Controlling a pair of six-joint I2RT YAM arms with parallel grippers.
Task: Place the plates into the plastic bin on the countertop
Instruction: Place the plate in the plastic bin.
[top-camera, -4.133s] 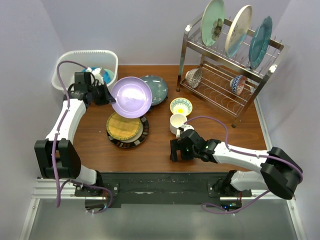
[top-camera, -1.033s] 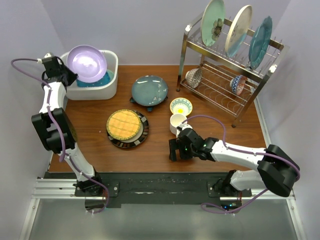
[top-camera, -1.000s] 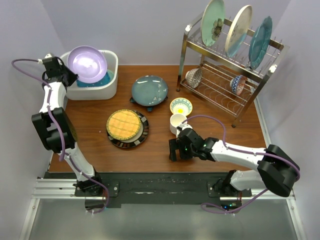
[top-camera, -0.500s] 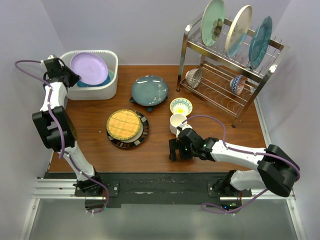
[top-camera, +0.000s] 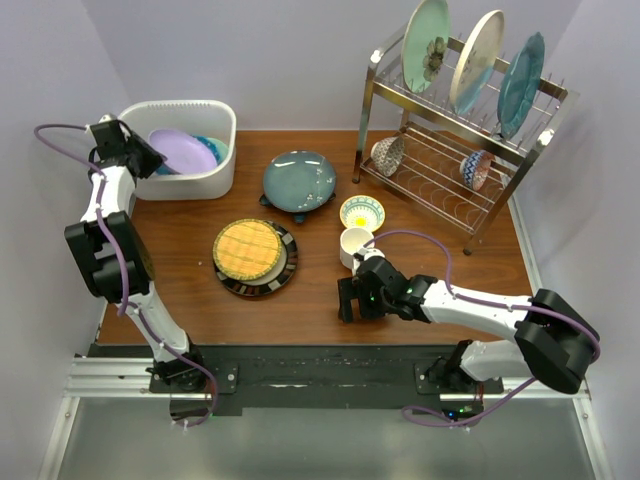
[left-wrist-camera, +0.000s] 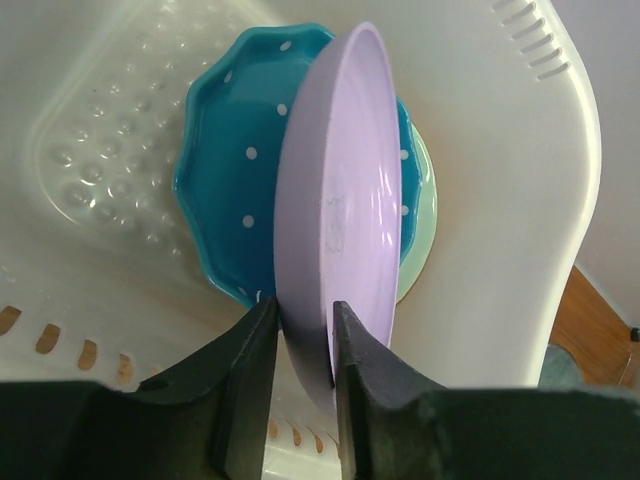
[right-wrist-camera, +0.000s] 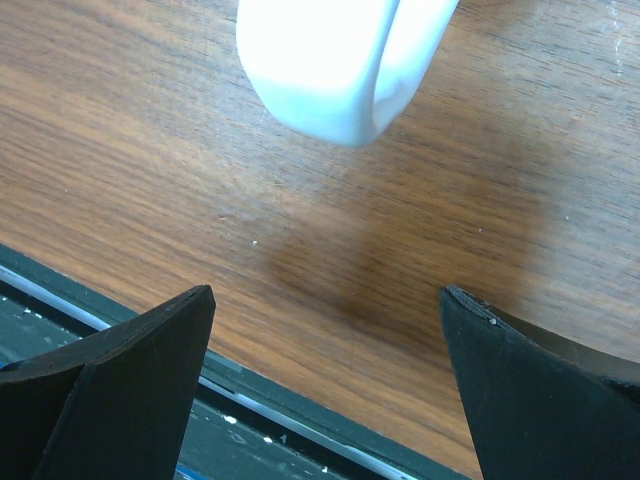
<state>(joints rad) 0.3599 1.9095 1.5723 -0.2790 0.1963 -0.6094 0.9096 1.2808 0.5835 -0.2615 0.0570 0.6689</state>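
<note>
The lilac plate (top-camera: 183, 152) (left-wrist-camera: 340, 200) leans inside the white plastic bin (top-camera: 180, 105) (left-wrist-camera: 530, 200), on a blue dotted plate (left-wrist-camera: 230, 180) and a pale green one (left-wrist-camera: 420, 190). My left gripper (top-camera: 140, 160) (left-wrist-camera: 303, 315) is at the bin's left wall. Its jaws straddle the lilac rim with a little slack, so it is open. A dark teal plate (top-camera: 298, 180) and a black-rimmed plate with a yellow woven centre (top-camera: 252, 255) lie on the countertop (top-camera: 200, 290). My right gripper (top-camera: 345, 300) (right-wrist-camera: 325, 300) hangs wide open and empty over the wood near the front edge.
A white mug (top-camera: 354, 243) (right-wrist-camera: 330, 60) stands just beyond the right gripper, with a small patterned bowl (top-camera: 361, 211) behind it. The steel wire rack (top-camera: 455, 150) at back right holds three upright plates on top and two bowls below.
The left gripper has carried the lilac plate sideways from over the countertop into the bin, and its jaws have loosened on the rim. The right arm has not moved.
</note>
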